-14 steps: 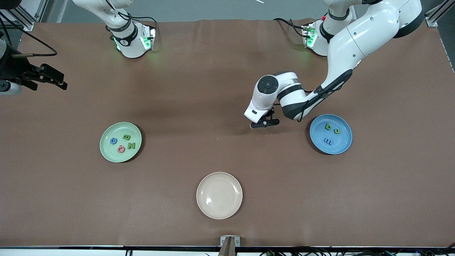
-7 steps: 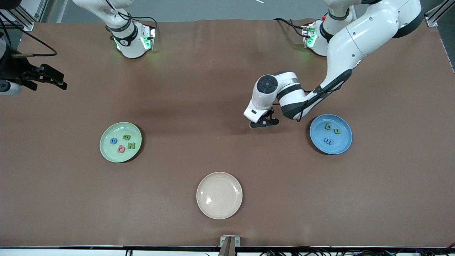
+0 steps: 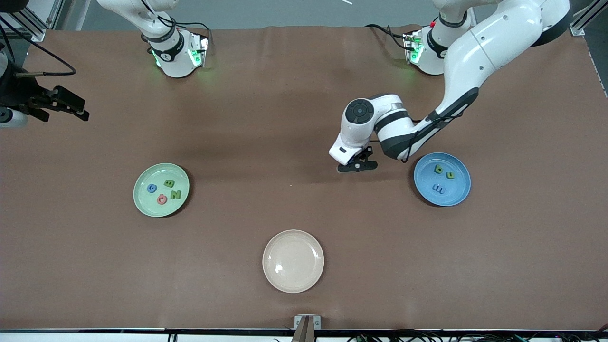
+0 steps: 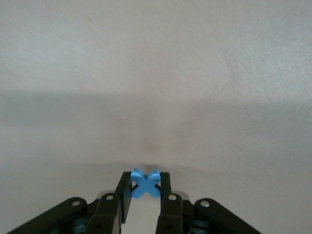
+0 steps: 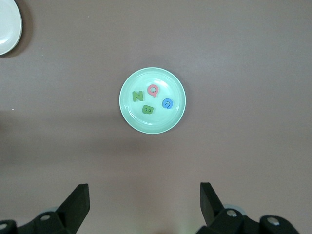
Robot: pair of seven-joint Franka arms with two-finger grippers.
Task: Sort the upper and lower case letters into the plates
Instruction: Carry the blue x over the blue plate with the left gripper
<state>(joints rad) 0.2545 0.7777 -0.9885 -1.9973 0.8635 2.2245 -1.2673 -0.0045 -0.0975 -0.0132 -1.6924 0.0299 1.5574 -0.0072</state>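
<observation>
My left gripper (image 3: pixel 356 166) is shut on a blue letter x (image 4: pixel 146 183) and holds it low over bare table, beside the bright blue plate (image 3: pixel 460 189). That plate holds a green b (image 3: pixel 438 168), a green u (image 3: pixel 449 175) and a blue m (image 3: pixel 439 188). The pale mint green plate (image 3: pixel 141 199) holds a blue letter (image 3: pixel 152 188), a green B (image 3: pixel 169 183), a pink Q (image 3: pixel 162 199) and a green N (image 3: pixel 175 194). My right gripper (image 3: pixel 78 108) is open and empty, high up at the right arm's end of the table; its wrist view looks down on the mint plate (image 5: pixel 127 113).
An empty cream-beige plate (image 3: pixel 293 261) lies nearest the front camera, midway between the two other plates; its edge shows in the right wrist view (image 5: pixel 7 29). The brown table (image 3: pixel 266 118) runs bare between the plates and the arm bases.
My left gripper has shifted slightly toward the blue plate with the blue x still in it. The right arm has not moved.
</observation>
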